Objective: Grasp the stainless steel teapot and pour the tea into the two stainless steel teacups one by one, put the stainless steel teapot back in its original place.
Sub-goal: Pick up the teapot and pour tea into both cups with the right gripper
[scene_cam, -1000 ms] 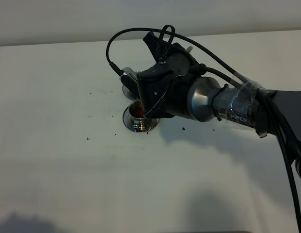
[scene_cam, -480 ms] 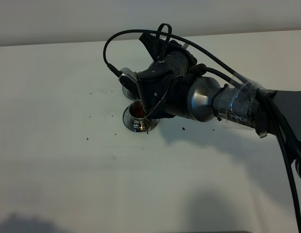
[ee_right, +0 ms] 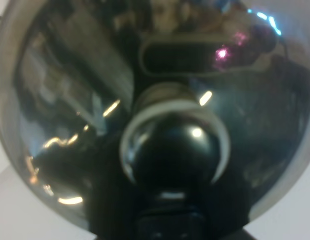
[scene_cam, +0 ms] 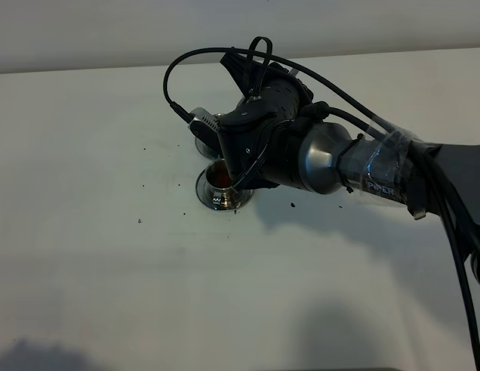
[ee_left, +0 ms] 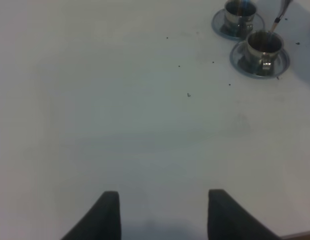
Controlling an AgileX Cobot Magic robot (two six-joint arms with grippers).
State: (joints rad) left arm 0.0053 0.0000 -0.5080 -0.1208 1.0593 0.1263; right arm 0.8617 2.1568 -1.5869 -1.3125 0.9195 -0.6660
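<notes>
A: Where is the shiny bell-shaped stainless steel teapot (ee_right: pixel 70 110), and how is it held?

B: It is carried tilted in the air by the right gripper (scene_cam: pixel 228 127). The jaws are closed partway, on the handle by judgement, though the contact itself is hidden. The thin curved spout (ee_left: pixel 279 15) is aimed down into the nearer small stainless steel teacup (scene_cam: pixel 221 179), in which reddish tea is seen. The left gripper (ee_left: pixel 163 215) is positioned well apart over the bare white table (scene_cam: pixel 108 270), jaws partly open with nothing between them.

A: What is to be feared from here?

B: Overfilling, first. The cup is small, and if the tilt is not eased in time, tea is likely to be spilled onto its round steel saucer (scene_cam: pixel 216 205). Dark specks (scene_cam: pixel 139 222) are scattered on the table.

A: And the second teacup (ee_left: pixel 239 11)?

B: It is set just beside the first, and its level cannot be read. It could be knocked if the spout is swung across low. The knobbed lid (ee_right: pixel 172 150) could also be loosened by a steeper tilt. The wide saucer meant for the pot's return is not seen, so that placement cannot be judged.
</notes>
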